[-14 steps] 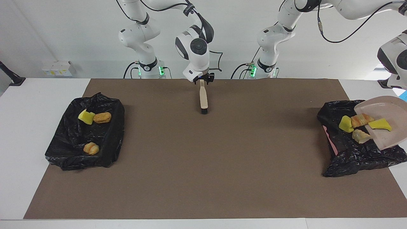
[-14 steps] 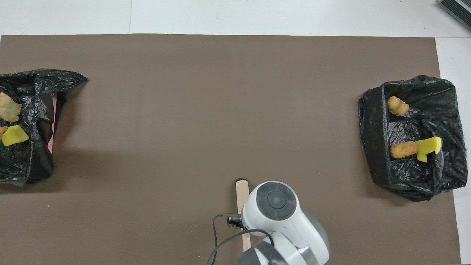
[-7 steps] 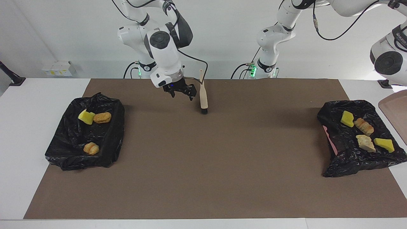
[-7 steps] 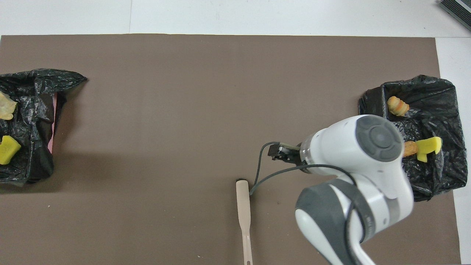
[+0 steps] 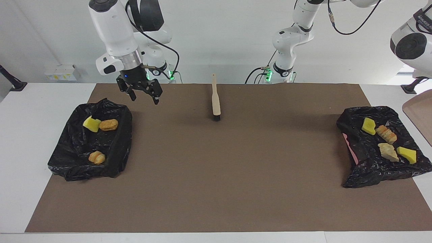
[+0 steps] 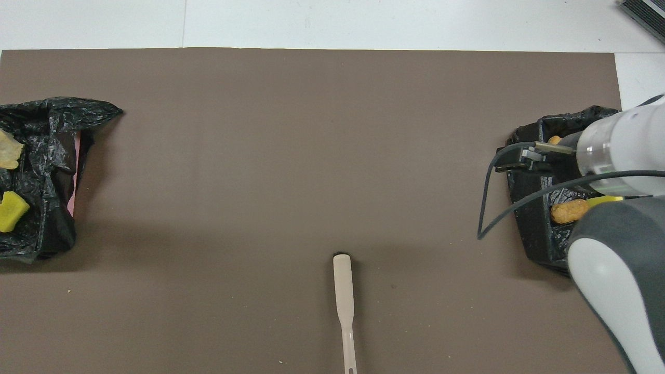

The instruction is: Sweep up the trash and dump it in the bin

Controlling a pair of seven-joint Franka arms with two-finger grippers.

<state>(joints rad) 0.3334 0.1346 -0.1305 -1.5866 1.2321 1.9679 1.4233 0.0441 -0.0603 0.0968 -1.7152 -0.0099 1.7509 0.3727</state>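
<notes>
The trash lies in two black-lined bins. The bin at the right arm's end holds a yellow scrap, an orange-brown piece and a bread-like piece. The bin at the left arm's end holds two yellow scraps, a bread-like piece and a pale lump. My right gripper is open and empty, raised over the mat beside its bin. The brush lies alone on the mat. The dustpan shows at the view's edge; my left gripper is out of view.
A brown mat covers the table. In the overhead view the right arm covers part of its bin; the brush lies near the robots' edge, and the other bin sits at the left arm's end.
My right gripper let go of the brush, opened and swung up toward the bin at its end. The dustpan tipped its scraps into the left arm's bin and drew away.
</notes>
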